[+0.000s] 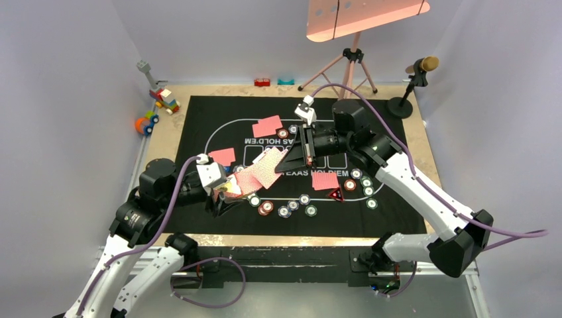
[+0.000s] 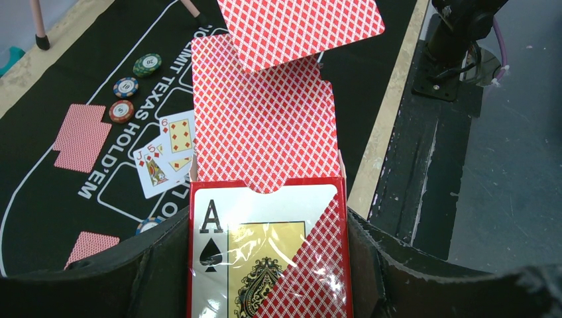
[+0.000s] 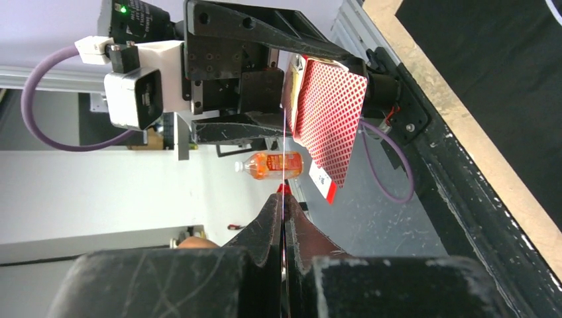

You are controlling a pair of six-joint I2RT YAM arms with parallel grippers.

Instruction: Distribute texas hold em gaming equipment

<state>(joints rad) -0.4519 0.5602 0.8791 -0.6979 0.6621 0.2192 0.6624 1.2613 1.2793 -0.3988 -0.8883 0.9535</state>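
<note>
My left gripper [image 1: 227,193] [image 2: 268,265] is shut on a red card box [image 2: 265,258] with an ace of spades on its front. Pink-backed cards [image 2: 265,119] stick out of the box's open end. The right gripper [image 1: 290,161] [image 3: 283,199] is shut on one playing card [image 1: 268,169] [image 2: 298,26], which shows edge-on as a thin line [image 3: 283,152] in the right wrist view. Face-down cards [image 1: 268,125] [image 1: 325,180] and three face-up cards [image 2: 166,156] lie on the mat. Striped chips [image 1: 283,212] [image 1: 366,182] and a red triangular marker [image 1: 336,195] lie near the front.
A black printed mat [image 1: 199,218] covers the table. Toy blocks [image 1: 166,99] and a toy car [image 1: 146,122] sit at the back left. A tripod [image 1: 351,66] and a microphone stand [image 1: 414,79] stand at the back right.
</note>
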